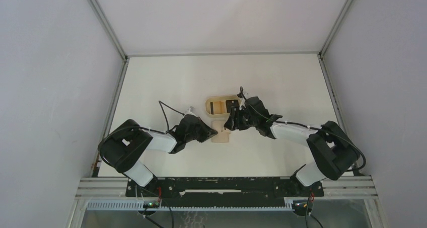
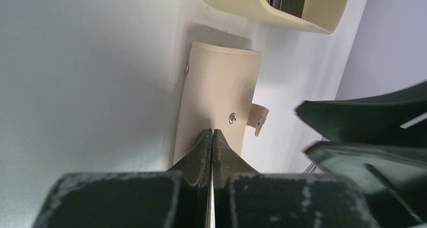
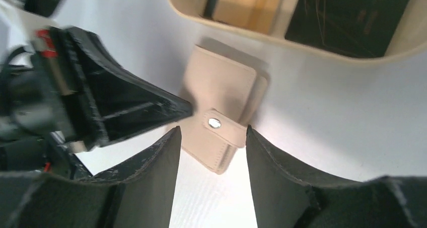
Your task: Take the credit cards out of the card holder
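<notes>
Two cards lie side by side in the tray (image 3: 322, 49): tan card (image 3: 246, 6) with a dark stripe, black card (image 3: 347, 16). Wallet (image 3: 221, 92) flat on the table (image 1: 176, 82), just beside the tray. My left pincer (image 2: 212, 137) is pressed together, tips touching the wallet. My right pincer (image 3: 211, 132) stands spread over the wallet's tab.

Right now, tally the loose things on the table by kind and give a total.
Credit cards: 2, a tan-brown card and a black card, both lying in the tray
Card holder: 1
Tray: 1
Total: 4
</notes>
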Motion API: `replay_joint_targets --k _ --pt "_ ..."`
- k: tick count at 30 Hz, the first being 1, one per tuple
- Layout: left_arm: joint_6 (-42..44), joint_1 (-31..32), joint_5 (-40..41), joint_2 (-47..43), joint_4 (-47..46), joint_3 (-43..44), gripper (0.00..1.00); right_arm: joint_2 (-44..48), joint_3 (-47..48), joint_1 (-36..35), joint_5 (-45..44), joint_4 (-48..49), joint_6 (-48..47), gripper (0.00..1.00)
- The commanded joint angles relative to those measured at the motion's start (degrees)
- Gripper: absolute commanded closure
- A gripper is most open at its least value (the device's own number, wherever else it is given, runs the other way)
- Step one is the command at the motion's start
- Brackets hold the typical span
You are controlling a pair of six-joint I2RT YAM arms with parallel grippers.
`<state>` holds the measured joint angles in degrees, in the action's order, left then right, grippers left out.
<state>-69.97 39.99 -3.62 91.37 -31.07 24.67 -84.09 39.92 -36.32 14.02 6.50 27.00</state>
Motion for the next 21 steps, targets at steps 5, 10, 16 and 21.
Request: replay_joint_targets --k 5,10,16,21 --pt "3.6 -0.6 5.1 0.5 8.1 0.4 1.0 -5.5 -4.5 4.4 7.6 9.1 5.1 0.39" --pt "3.6 -0.5 5.0 1.2 8.0 0.5 1.0 -9.3 -8.3 7.2 14.7 18.7 9.8 0.38" --pt "3.7 -0.6 5.1 1.2 7.9 0.3 1.0 -14.2 -9.8 7.5 18.6 26.4 14.1 0.38" --pt "3.6 -0.6 5.2 1.0 8.0 0.0 1.0 -16.1 -9.8 7.6 19.4 28.7 15.5 0.41"
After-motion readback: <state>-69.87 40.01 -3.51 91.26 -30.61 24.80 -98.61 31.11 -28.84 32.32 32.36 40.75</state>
